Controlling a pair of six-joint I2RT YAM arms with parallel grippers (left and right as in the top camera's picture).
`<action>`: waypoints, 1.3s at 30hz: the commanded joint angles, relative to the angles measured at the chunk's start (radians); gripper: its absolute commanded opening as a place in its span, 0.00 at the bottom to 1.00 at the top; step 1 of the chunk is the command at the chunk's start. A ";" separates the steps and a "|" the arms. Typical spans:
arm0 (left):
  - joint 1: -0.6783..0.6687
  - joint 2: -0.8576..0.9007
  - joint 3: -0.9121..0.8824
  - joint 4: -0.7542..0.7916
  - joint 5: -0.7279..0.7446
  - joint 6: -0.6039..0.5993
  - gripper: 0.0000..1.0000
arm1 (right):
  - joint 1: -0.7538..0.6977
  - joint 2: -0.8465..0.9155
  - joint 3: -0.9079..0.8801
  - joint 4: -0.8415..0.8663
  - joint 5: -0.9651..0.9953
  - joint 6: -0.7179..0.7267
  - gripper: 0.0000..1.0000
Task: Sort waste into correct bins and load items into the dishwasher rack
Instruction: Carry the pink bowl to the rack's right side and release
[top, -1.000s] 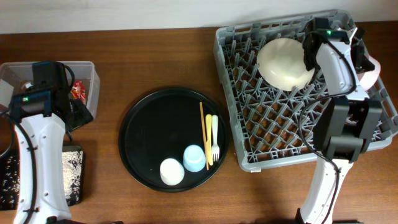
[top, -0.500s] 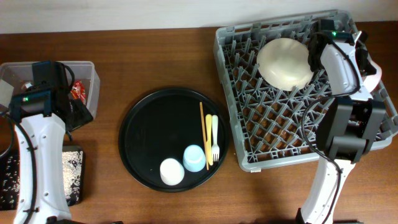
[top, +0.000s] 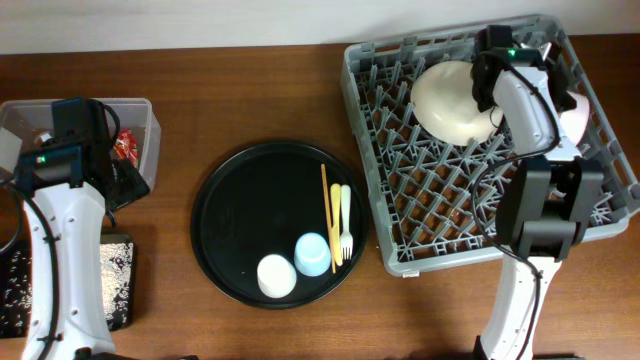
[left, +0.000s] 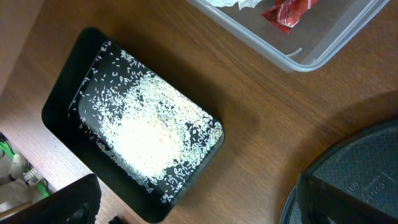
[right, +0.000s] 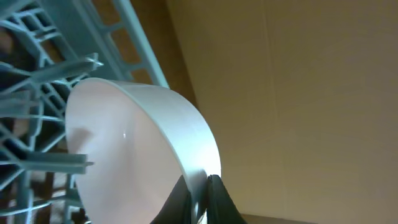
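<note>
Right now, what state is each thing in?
Large cream bowl, tilted in rack.
Small pink bowl, held by right gripper at rack.
White cup, on round tray.
Light-blue cup, on round tray.
Fork, flat on round tray.
Clear tub, holds red wrapper.
Black rectangular tray, holds rice.
Left gripper, open, empty.

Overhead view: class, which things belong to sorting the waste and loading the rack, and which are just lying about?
Part of the job: dishwasher rack, cream bowl, pink bowl, white cup, light-blue cup, pale fork, orange sticks, clear tub, shallow black tray, rice grains, red wrapper.

Just lying about: round black tray, wooden table.
</note>
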 joint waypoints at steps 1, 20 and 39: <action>0.002 -0.008 0.007 -0.002 -0.010 -0.003 0.99 | 0.079 0.011 -0.006 0.021 -0.295 0.036 0.24; 0.002 -0.008 0.007 -0.002 -0.010 -0.003 0.99 | -0.316 -0.069 -0.005 -0.086 -1.162 0.055 0.04; 0.002 -0.008 0.007 -0.002 -0.010 -0.002 0.99 | -0.723 0.037 0.325 -0.216 -1.133 0.199 0.16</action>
